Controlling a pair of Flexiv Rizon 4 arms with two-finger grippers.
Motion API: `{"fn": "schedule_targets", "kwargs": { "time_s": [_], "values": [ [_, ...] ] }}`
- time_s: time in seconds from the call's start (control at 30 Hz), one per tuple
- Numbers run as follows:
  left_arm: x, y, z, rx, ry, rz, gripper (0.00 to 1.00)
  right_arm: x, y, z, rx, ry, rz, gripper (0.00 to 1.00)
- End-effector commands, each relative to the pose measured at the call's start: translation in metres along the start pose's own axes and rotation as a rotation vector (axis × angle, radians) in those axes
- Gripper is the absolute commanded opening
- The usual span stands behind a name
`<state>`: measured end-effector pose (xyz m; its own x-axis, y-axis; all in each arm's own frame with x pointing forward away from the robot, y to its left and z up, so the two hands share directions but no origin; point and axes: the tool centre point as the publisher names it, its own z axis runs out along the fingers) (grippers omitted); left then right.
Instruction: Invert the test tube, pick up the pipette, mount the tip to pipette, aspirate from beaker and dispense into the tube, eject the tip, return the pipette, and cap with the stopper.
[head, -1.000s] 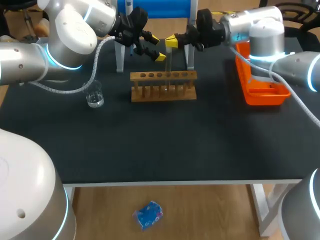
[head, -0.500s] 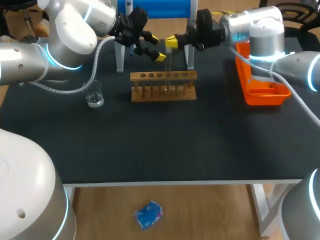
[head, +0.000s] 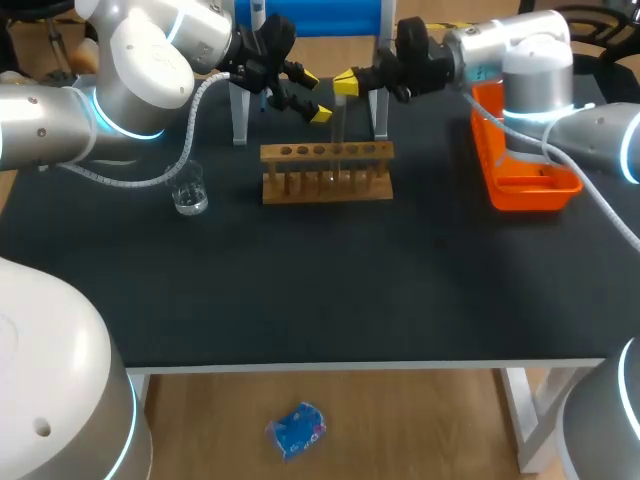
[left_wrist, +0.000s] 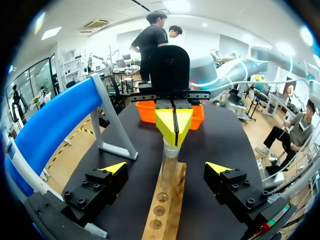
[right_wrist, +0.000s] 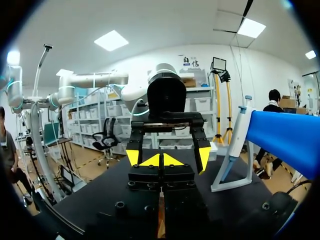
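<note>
A clear test tube (head: 338, 120) (left_wrist: 169, 167) stands upright in the wooden rack (head: 326, 170) (left_wrist: 164, 212), its lower end down in a hole. My right gripper (head: 345, 82) (left_wrist: 174, 126) (right_wrist: 160, 160) is shut on the tube's upper end. My left gripper (head: 315, 94) (left_wrist: 165, 169) faces it from the other side, open, with one finger on either side of the tube and touching nothing. The pipette (right_wrist: 234, 146) hangs on the blue stand (head: 318, 16) (left_wrist: 52, 127) (right_wrist: 286, 140) behind the rack. A glass beaker (head: 190, 191) sits left of the rack.
An orange tray (head: 522, 165) (left_wrist: 149, 111) lies at the table's right side, under my right arm. The stand's grey legs (head: 239, 110) rise just behind the rack. The black tabletop (head: 330, 290) stretches bare in front of the rack.
My right gripper has stayed on the tube. The left arm has kept still.
</note>
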<state>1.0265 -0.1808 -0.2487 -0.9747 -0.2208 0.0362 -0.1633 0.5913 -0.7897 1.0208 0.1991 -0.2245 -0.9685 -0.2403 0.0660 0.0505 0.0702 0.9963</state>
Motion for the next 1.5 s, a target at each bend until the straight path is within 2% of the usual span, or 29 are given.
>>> {"fn": "schedule_targets", "kwargs": {
  "time_s": [0.03,0.23,0.3,0.47,0.5,0.53,0.6,0.87,1.17,1.5],
  "values": [
    [-0.001,-0.001,-0.001,-0.005,0.004,-0.002,1.00,0.004,0.005,-0.003,0.003,-0.007,-0.011,0.00],
    [-0.001,-0.001,-0.001,-0.005,0.004,-0.002,1.00,0.007,0.017,-0.009,0.014,-0.020,-0.041,0.00],
    [-0.001,-0.001,-0.001,-0.005,0.004,-0.002,1.00,0.009,0.020,-0.014,0.045,-0.039,-0.044,0.00],
    [-0.001,-0.001,-0.001,-0.005,0.004,-0.002,1.00,0.018,0.020,-0.027,0.210,-0.081,-0.042,0.00],
    [-0.001,-0.001,-0.001,-0.005,0.004,-0.002,1.00,0.020,0.019,-0.029,0.258,-0.082,-0.043,0.34],
    [-0.001,-0.001,-0.001,-0.005,0.004,-0.002,1.00,0.023,0.017,-0.031,0.306,-0.078,-0.048,1.00],
    [-0.001,-0.001,-0.001,-0.005,0.004,-0.002,1.00,0.028,0.014,-0.035,0.369,-0.082,-0.044,1.00],
    [-0.001,-0.001,-0.001,-0.005,0.004,-0.002,1.00,0.028,-0.006,-0.049,0.496,-0.149,-0.024,1.00],
    [-0.001,-0.001,-0.001,-0.005,0.004,-0.002,1.00,0.028,-0.027,-0.065,0.497,-0.191,-0.012,1.00],
    [-0.001,-0.001,-0.001,-0.005,0.004,-0.002,1.00,0.029,-0.028,-0.069,0.492,-0.192,-0.012,1.00]
  ]
}}
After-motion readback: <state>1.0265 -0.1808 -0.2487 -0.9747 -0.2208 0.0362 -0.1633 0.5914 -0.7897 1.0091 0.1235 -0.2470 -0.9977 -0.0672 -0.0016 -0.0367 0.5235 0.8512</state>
